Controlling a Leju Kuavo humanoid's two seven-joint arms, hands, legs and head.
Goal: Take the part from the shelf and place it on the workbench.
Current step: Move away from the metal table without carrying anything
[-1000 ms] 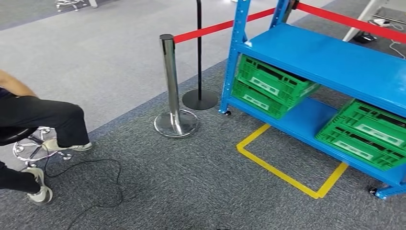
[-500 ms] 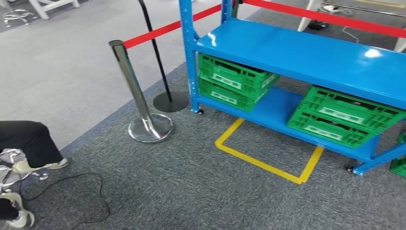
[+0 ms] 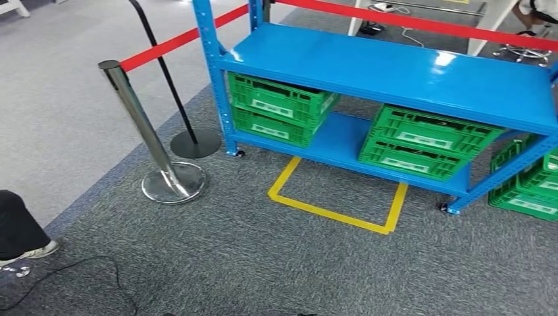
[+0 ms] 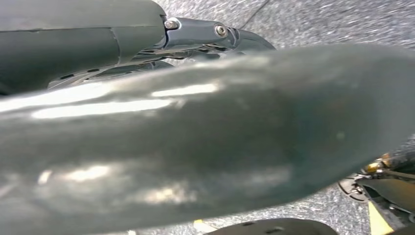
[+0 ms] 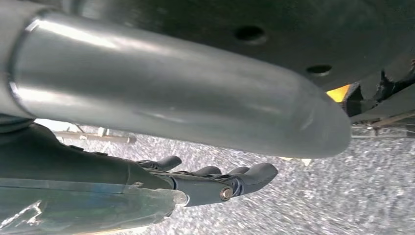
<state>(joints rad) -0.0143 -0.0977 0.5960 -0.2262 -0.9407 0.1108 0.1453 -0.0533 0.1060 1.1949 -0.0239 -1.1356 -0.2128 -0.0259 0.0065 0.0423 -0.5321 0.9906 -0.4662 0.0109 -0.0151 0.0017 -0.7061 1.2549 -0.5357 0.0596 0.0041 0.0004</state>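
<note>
A blue metal shelf [image 3: 388, 62] stands ahead on grey carpet, seen from the head view at a slant, with a bare upper deck and a lower deck carrying stacked green crates [image 3: 279, 108] on the left side and a second green stack [image 3: 421, 141] toward the right. More green crates [image 3: 530, 187] sit on the floor just past the shelf's right leg. The part to be taken cannot be made out; the crates' contents are hidden (their slatted walls show only white labels), so where it lies relative to either hand cannot be told. A yellow tape outline [image 3: 335, 207] marks the carpet in front of the lower deck. To the left stand a chrome barrier post [image 3: 148, 141] and a black post [image 3: 177, 99], with a red belt [image 3: 174, 43] running toward the shelf frame. A person's dark trouser leg and shoe [image 3: 20, 234] show at the far left edge beside a black cable [image 3: 79, 273]. The left hand [image 4: 205, 36] hangs over the carpet, its fingers mostly hidden, so their state cannot be told. The right hand [image 5: 205, 183] hangs over the carpet too, its dark fingers [image 5: 257, 174] loosely extended side by side and holding nothing.
</note>
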